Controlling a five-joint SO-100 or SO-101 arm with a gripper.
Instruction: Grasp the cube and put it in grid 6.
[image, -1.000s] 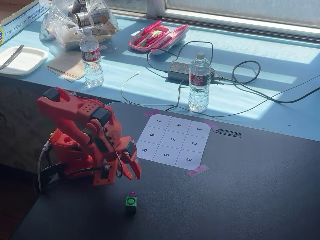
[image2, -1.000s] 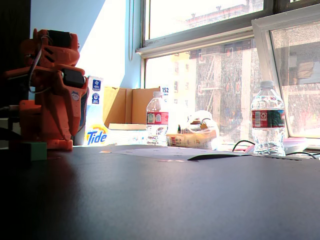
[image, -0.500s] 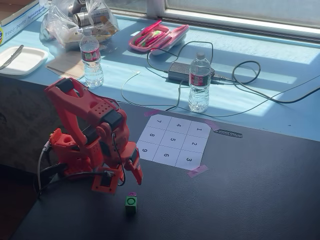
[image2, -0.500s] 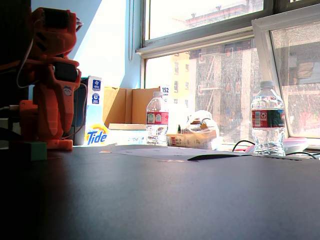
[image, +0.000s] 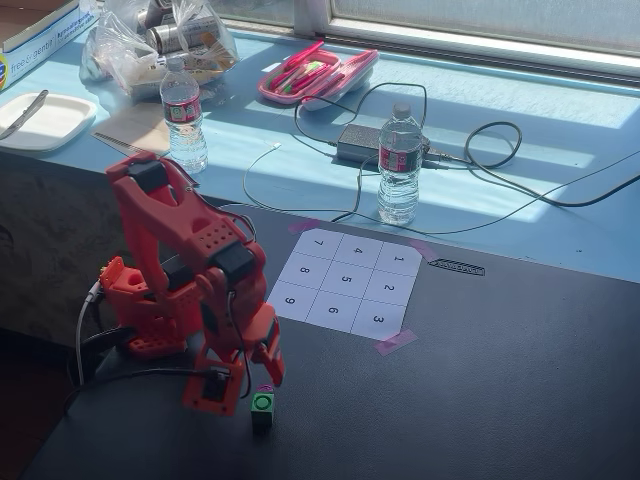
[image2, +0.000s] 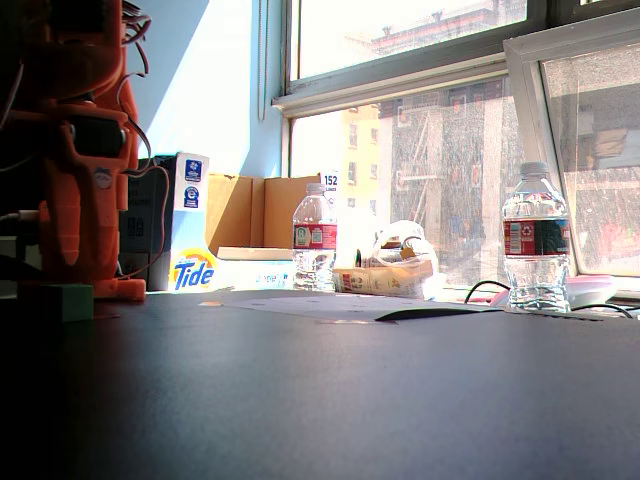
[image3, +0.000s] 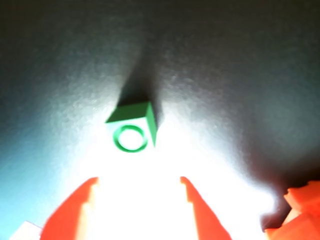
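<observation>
Cube (image: 262, 408), green with a ring on its upper face, sits on the dark table (image: 500, 380) just in front of the red arm's gripper (image: 243, 378), well apart from the numbered paper grid (image: 346, 281) taped near the table's far edge. In the wrist view the cube (image3: 133, 131) lies just beyond the two red fingertips (image3: 75, 210), which stand spread with a clear gap between them and hold nothing. The low fixed view shows the cube (image2: 66, 301) resting flat at the foot of the arm.

Risks from here look plain. The cube appears turned slightly against the line of the fingers, so a closing pinch could catch a corner and spin or push it away instead of seating it. Glare washes out the wrist picture near the fingertips, which may hide how well they straddle the cube. A descent that stops short would close above it; one too far would press the tips into the table. Square 6 (image: 331, 311) lies in the grid's near row between 9 and 3, so a loose release could leave the cube across a border line.
</observation>
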